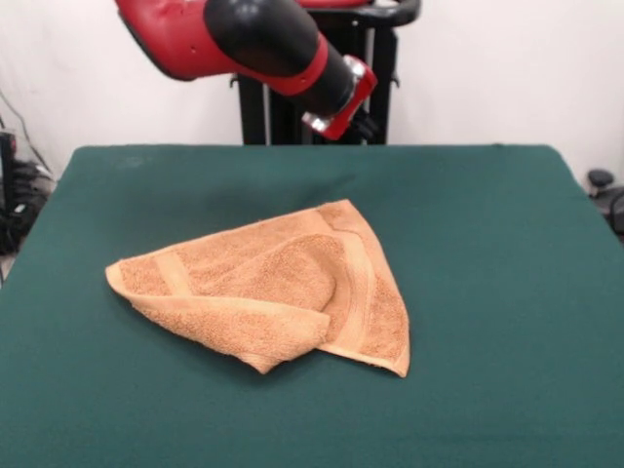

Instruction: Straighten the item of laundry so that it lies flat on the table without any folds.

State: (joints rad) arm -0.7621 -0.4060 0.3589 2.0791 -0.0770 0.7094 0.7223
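The orange-tan towel lies crumpled near the middle of the dark green table. It makes a rough triangle. Its near-left part is folded over on itself, and a hump stands up in the middle. Woven border bands run along the left end and down the right side. No tag shows. The red and black arm comes in from the top, and its end hangs above the table's far edge, well behind and above the towel. The gripper blends into the black pedestal behind it, so its state is unclear.
The black pedestal stands behind the table's far edge. Cables and dark gear sit off the table on the left, and a dark object off the right side. Green cloth shows all round the towel.
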